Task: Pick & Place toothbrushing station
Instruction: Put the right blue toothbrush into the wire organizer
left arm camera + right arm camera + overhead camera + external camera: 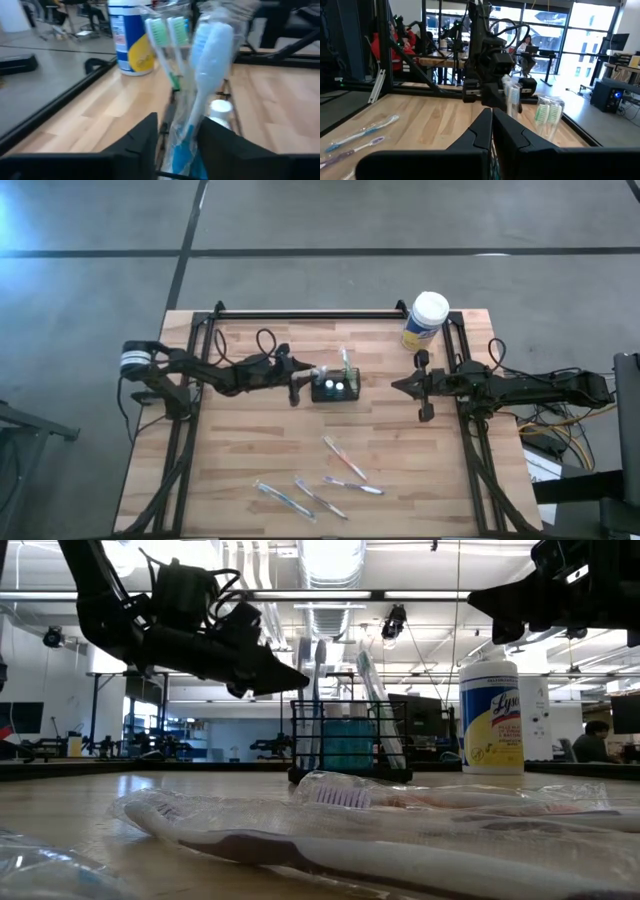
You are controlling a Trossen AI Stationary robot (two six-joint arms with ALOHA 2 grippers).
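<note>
Wrapped toothbrushes [330,840] lie closest to the low camera, sealed in clear plastic across the front of the wooden table [250,440]. From above, 4 of them sit at about 6 o'clock from the table's middle: one with a pink handle [343,456], one purple [354,485], and 2 bluish ones [282,498] at 7 o'clock.

At the table's centre stands the toothbrushing station [335,388], a small black wire-mesh caddy, upright, with 2 white caps showing in its compartments and green-headed toothbrushes [167,35] rising from its 3 o'clock end.

Directly at the caddy's 9 o'clock edge is the left gripper [303,385]. Its wrist view shows a blue wrapped toothbrush [207,65] standing between the 2 dark fingers [137,145], head up, over the caddy. The fingers stand partly apart on either side of the wrapper; whether they grip it or merely flank it cannot be told.

Off at the caddy's 3 o'clock, well apart from it, the right gripper [410,385] hangs above the table with its fingers pressed together, holding nothing.

A white-lidded wipes canister [426,320] with a yellow label stands at 1 o'clock, near the table's far edge
</note>
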